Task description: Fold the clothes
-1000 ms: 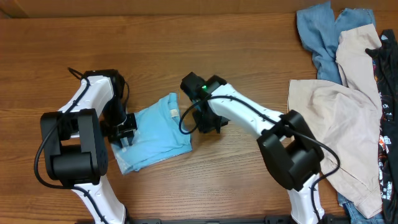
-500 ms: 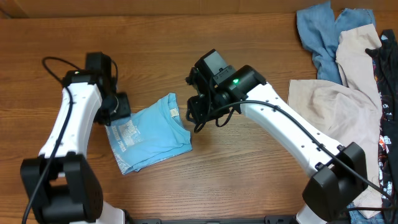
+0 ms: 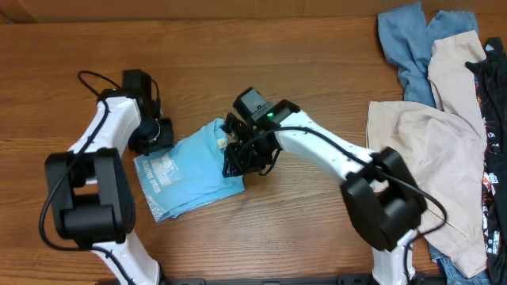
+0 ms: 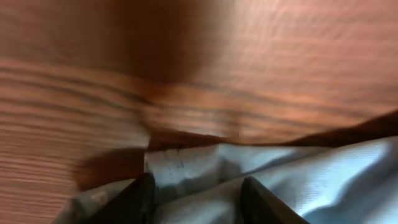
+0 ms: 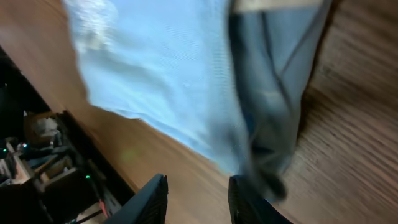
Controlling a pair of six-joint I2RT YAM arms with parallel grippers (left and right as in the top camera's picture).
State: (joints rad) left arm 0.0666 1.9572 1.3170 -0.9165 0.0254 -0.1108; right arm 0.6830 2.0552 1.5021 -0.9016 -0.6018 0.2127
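A wooden table [image 3: 317, 47] carries a folded sky-blue T-shirt [image 3: 190, 170] and, far right, heaped loose garments [image 3: 444, 119].

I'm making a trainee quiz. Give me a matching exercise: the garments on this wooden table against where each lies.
1 light sky-blue folded cotton T-shirt
2 large beige cloth garment
3 dusty blue cloth garment
4 black printed garment

A far right edge
B left of centre
C top right corner
D right side, spread wide

Pairs: 1-B, 2-D, 3-C, 4-A

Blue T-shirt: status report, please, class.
Left tool open, right tool open, at opposite edges. T-shirt folded, lying flat. Other clothes heaped far right, apart.
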